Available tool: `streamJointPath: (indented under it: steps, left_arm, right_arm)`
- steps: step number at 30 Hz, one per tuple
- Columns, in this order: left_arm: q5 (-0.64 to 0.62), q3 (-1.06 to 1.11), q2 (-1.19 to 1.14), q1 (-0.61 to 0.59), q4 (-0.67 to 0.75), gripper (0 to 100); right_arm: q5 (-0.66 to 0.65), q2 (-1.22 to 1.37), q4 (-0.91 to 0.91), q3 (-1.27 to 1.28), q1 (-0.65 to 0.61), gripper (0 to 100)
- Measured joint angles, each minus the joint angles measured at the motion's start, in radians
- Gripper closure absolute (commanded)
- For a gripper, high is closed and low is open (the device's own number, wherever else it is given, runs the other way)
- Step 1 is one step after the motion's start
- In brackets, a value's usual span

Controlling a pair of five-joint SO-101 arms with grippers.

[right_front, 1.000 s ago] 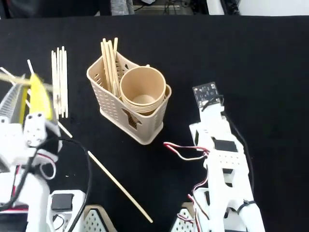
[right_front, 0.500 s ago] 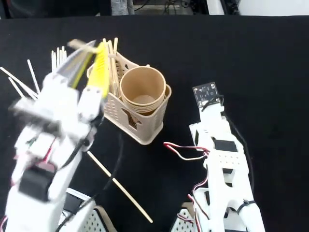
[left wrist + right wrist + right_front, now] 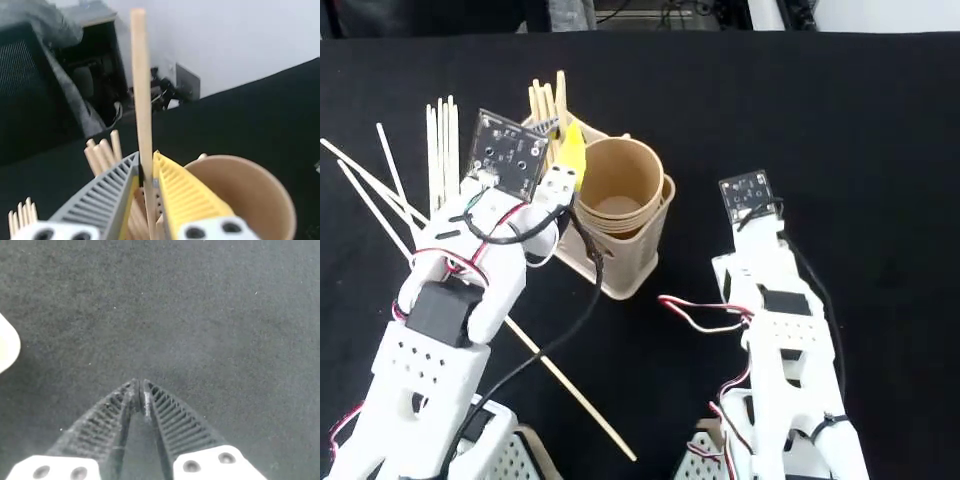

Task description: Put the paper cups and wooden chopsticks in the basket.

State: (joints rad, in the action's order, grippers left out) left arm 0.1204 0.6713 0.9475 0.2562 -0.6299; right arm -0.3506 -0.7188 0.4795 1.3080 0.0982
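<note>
L jaws are clamped on one wooden chopstick (image 3: 140, 75). It stands near upright betw. them, w/ most of its length poking up past the tips. On the yellow jaw's side, just beside it, sit the stacked paper cups (image 3: 243, 200), already in the basket (image 3: 625, 278). On the grey jaw's side, more chopsticks (image 3: 101, 152) stand in the same basket. Farther out from the jaws, a loose bundle (image 3: 442, 150) and a long single stick (image 3: 570, 392) lie on the surface (image 3: 840, 120). Handling, prob.: the stick is light, stiff and smooth, so it can pivot or slip in a narrow pinch; best gripped nearer mid-length. The cups are light and crush easily; take them at the rim. R jaws are together w/ nothing betw. them, over bare surface and well apart from the basket. Hidden: the held stick's lower end sits behind the jaws, so can't tell if it's inside the basket yet. Cup count is unclear. The L arm covers much of the basket from above.
</note>
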Motion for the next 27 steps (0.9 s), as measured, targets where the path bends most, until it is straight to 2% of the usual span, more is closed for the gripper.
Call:
streamJointPath:
  steps: [9,16,18,21,24,27]
  left_arm:
    - [-0.172,-0.012,-0.005,-0.101,-0.114,97]
    - [-0.201,-0.106,-0.008,-0.109,-0.216,97]
    - [-0.201,-0.106,-0.015,-0.109,-0.218,92]
    - [-0.195,-0.107,-0.06,-0.109,-0.219,78]
    - [-0.232,-0.124,-0.135,-0.124,-0.241,77]
    - [-0.282,-0.224,-0.245,-0.184,-0.353,77]
  right_arm:
    - [0.0,0.0,-0.015,0.002,0.0,98.5]
    - [0.0,0.0,-0.015,0.002,0.0,98.5]
    - [0.0,0.0,-0.015,0.002,0.0,98.5]
    - [0.0,0.0,-0.015,0.002,0.0,98.4]
    - [0.0,0.0,-0.015,0.002,0.0,98.4]
    - [0.0,0.0,-0.015,0.002,0.0,98.4]
